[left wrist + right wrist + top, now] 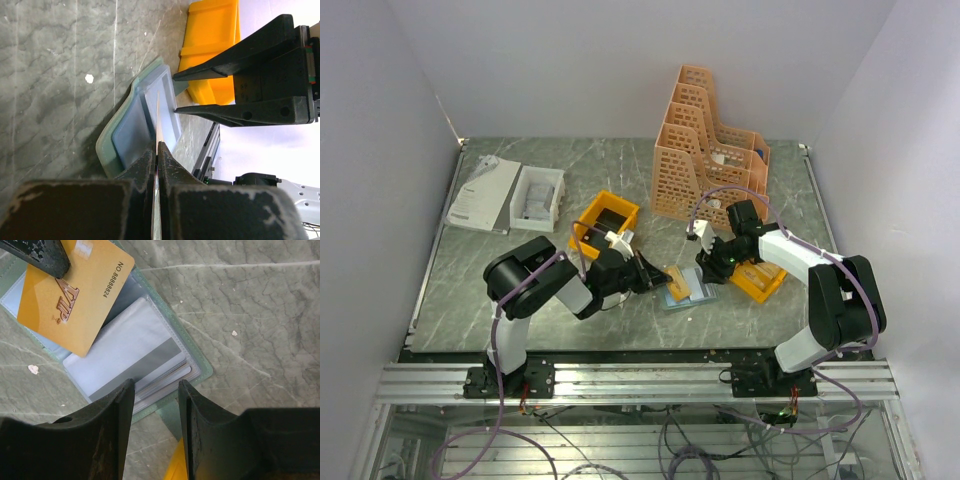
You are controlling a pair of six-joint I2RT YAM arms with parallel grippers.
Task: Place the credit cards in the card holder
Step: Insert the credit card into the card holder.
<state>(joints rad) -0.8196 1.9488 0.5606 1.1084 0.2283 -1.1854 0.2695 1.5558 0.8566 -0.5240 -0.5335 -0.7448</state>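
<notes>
- My left gripper (pixel 157 150), clamped shut, pinches a gold credit card (pixel 75 295) over the open card holder (pixel 150 357).
- My right gripper (pixel 156 385), jaws apart, grips nothing at the holder's edge.
- This card is not yet inserted.

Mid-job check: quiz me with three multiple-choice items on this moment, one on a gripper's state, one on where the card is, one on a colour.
1. The jaws of the right gripper are: A apart; B shut on a card; C shut on nothing.
2. The gold card is: A in the right gripper; B pinched by the left gripper, over the open card holder; C tucked fully inside a sleeve.
3. The holder's rim is: A red; B grey-green; C black.
Answers: A, a clear gap shows between them; B, the left gripper clamps its edge above the sleeves; B, a grey-green border frames the clear sleeves.
</notes>
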